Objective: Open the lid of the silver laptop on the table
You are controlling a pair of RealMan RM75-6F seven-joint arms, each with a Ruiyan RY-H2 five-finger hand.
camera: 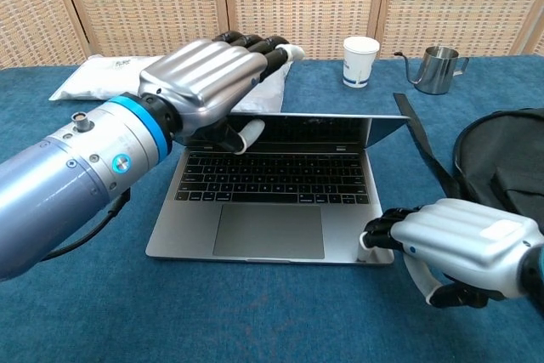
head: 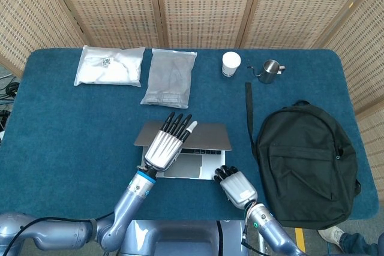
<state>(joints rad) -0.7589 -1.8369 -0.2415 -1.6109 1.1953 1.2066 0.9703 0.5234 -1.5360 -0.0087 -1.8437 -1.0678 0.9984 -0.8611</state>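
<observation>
The silver laptop (head: 191,164) (camera: 268,229) sits at the table's near middle with its lid (head: 210,136) (camera: 340,130) partly raised and the keyboard showing. My left hand (head: 168,144) (camera: 208,82) holds the lid's left part, fingers lying over its back and the thumb (camera: 248,133) against the screen side. My right hand (head: 236,186) (camera: 459,240) rests its fingertips on the base's front right corner, holding nothing.
A black backpack (head: 306,157) (camera: 510,155) lies right of the laptop, its strap (head: 248,112) running toward the back. A white cup (head: 231,63) (camera: 360,60), a steel pitcher (head: 272,71) (camera: 438,69) and two plastic bags (head: 110,66) (head: 170,77) line the far side.
</observation>
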